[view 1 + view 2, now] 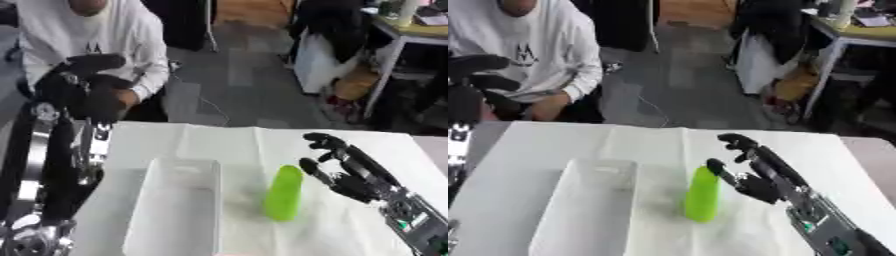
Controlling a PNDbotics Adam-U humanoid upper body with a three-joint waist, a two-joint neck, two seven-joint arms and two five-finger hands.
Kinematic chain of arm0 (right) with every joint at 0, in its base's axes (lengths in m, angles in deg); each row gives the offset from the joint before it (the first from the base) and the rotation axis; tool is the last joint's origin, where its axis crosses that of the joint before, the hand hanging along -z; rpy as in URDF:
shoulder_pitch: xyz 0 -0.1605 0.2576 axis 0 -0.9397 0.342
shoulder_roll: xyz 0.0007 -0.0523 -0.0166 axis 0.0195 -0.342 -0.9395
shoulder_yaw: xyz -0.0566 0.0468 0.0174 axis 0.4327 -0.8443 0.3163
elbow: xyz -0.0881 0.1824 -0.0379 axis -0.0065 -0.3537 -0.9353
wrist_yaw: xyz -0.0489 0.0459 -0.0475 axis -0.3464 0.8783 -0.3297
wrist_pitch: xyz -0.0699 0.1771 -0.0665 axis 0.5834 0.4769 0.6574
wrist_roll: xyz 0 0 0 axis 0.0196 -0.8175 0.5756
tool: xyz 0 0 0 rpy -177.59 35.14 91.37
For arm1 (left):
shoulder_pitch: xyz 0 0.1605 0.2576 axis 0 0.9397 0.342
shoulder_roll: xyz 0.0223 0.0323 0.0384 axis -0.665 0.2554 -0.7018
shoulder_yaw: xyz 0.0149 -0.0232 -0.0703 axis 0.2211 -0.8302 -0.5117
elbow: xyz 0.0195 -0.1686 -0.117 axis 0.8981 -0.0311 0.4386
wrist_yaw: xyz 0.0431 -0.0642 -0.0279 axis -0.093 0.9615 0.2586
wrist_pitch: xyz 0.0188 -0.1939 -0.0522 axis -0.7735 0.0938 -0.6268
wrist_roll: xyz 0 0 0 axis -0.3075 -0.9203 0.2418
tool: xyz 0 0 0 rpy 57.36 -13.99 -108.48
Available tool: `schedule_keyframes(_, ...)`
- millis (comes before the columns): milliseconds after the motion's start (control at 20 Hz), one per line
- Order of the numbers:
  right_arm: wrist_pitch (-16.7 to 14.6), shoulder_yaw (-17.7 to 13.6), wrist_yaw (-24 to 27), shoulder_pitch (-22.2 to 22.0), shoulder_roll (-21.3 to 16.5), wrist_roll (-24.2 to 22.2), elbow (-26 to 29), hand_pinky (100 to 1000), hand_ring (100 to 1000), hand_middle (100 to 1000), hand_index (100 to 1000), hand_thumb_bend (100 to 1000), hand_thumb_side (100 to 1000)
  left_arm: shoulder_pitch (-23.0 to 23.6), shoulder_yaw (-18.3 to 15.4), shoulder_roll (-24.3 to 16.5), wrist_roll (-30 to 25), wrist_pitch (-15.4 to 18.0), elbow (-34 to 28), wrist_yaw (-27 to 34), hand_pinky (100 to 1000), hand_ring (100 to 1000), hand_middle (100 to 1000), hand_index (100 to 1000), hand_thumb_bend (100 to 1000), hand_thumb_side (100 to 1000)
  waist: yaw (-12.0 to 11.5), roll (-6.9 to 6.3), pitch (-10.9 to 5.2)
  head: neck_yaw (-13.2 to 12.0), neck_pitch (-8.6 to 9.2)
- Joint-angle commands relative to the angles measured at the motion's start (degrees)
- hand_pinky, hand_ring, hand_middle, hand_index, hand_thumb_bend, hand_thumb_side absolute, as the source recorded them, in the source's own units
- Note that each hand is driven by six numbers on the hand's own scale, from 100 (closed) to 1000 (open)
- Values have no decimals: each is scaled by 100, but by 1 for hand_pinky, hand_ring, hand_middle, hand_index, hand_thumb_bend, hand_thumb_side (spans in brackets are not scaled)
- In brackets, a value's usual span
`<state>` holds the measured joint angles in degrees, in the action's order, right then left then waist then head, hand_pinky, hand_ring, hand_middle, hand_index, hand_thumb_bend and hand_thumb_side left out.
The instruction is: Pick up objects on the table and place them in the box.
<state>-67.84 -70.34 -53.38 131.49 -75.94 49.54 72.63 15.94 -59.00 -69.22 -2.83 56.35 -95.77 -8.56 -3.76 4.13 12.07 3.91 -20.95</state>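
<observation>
Bench (367, 145): white cloth cover with a fold line running front to back, filling the lower half of both views.

Box (175, 210): white, rectangular, open-topped, long axis running away from the robot; sits on the bench left of centre. Nothing can be made out inside it.

Left robot hand (92, 75): black, raised high at the left edge on a black-and-silver arm, well above the bench and apart from the box. Fingers extended and open, holding nothing visible.

Right robot hand (750, 167): black, entering from the lower right on a silver-and-black forearm. Fingers spread and only slightly bent, reaching toward the green object from its right side; the thumb tip lies at or just beside the object's upper part, but contact cannot be confirmed. Nothing gripped.

Green object (283, 194): bright lime, elongated with rounded ends, on the bench just right of the box, between box and right robot hand, outside the box.
</observation>
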Motion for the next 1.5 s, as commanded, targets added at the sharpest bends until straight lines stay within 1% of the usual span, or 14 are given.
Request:
schedule_keyframes(50,41,-50,-95,138,20,13,-30,791,909,948,976,530,957,-77,3,-23,-34,4,-83,0,526,622,734,814,208,879,-6,-30,-81,95,37)
schedule_keyframes(150,119,-73,-218,157,107,76,-75,795,911,946,971,529,943,-67,6,-27,-44,0,-83,2,526,621,734,813,207,881,0,-38,-85,126,31)
schedule_keyframes(200,169,-78,-290,167,152,123,-104,795,912,945,967,514,926,-63,7,-29,-49,-3,-83,2,526,622,734,812,207,881,3,-41,-87,145,31)
schedule_keyframes(350,393,-75,-501,200,337,287,-223,796,914,948,963,517,920,-51,9,-34,-63,-10,-83,4,526,621,734,811,206,882,15,-56,-94,221,28)
schedule_keyframes(450,493,-67,-606,210,441,386,-279,795,915,951,963,521,922,-46,9,-37,-67,-9,-83,6,526,621,734,809,205,882,22,-62,-97,258,21)
schedule_keyframes(550,557,-68,-676,215,536,478,-334,794,917,956,962,538,902,-41,10,-39,-73,-9,-83,8,525,621,734,809,204,884,28,-72,-97,282,26)
schedule_keyframes(750,610,-93,-775,226,674,788,-420,792,914,960,957,554,862,-36,11,-37,-86,-10,-83,13,525,621,734,808,202,886,37,-88,-91,323,41)
schedule_keyframes(950,626,-87,-797,241,812,1069,-542,783,911,958,956,553,870,-32,14,-35,-103,-15,-83,21,524,620,734,808,201,887,41,-105,-83,337,43)
schedule_keyframes(1300,641,-63,-812,300,922,1105,-802,787,914,966,968,541,878,-57,20,-8,-132,-16,-83,40,524,621,734,809,198,890,22,-126,-55,390,83)
schedule_keyframes(1350,636,-65,-840,310,927,1109,-836,799,930,974,969,536,873,-63,21,-1,-134,-15,-83,43,524,620,734,810,199,890,17,-129,-49,398,92)
schedule_keyframes(1400,631,-68,-873,320,930,1115,-869,798,928,973,969,536,873,-69,22,6,-137,-14,-83,46,524,620,734,810,199,890,12,-132,-42,405,102)
schedule_keyframes(1450,624,-72,-904,330,933,1119,-904,815,954,980,974,529,874,-75,23,15,-139,-12,-83,50,524,620,735,812,197,892,5,-135,-33,414,117)
schedule_keyframes(1500,615,-76,-932,343,934,1125,-938,815,954,980,974,529,874,-85,26,26,-143,-10,-83,54,524,620,735,812,197,892,-4,-140,-23,426,136)
